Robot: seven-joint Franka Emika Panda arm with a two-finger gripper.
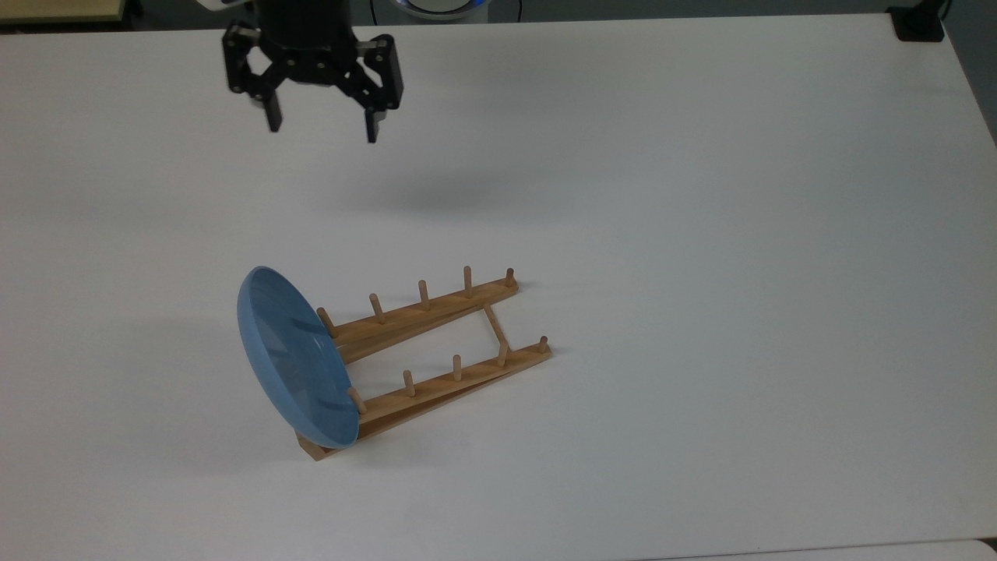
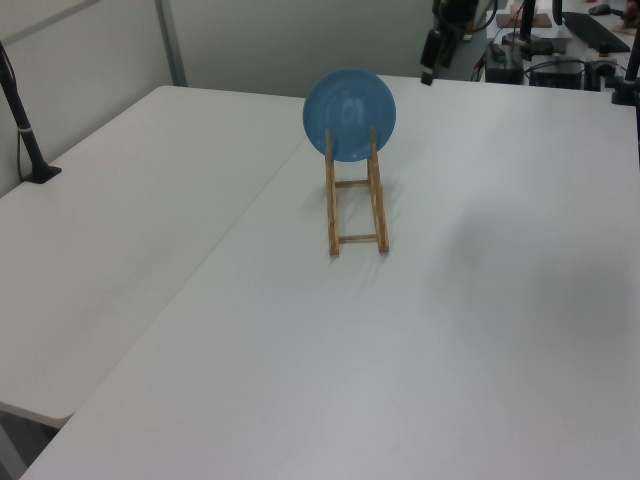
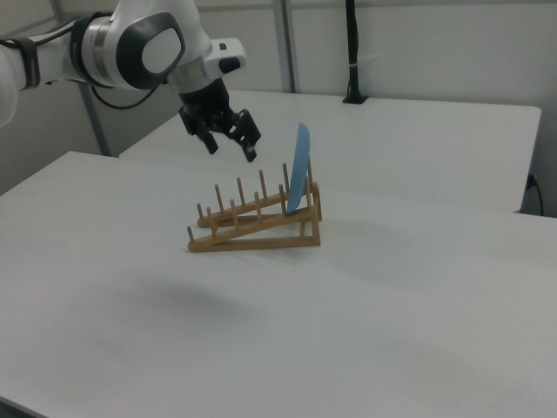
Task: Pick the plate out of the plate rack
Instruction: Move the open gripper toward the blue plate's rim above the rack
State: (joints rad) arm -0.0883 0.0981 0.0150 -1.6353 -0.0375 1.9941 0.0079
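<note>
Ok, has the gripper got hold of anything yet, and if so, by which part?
Nothing is held. The gripper hangs open in the air, apart from the plate, which stands on edge at one end of the plate rack.

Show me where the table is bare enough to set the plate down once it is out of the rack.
Widest free patch: the table on the top view's right of the plate rack. Also bare: the strip along the near edge. Crowded: around the plate at the rack's raised end, and under the gripper, jaws open.

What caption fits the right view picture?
Open gripper hovers beside a blue plate standing in the wooden plate rack.
</note>
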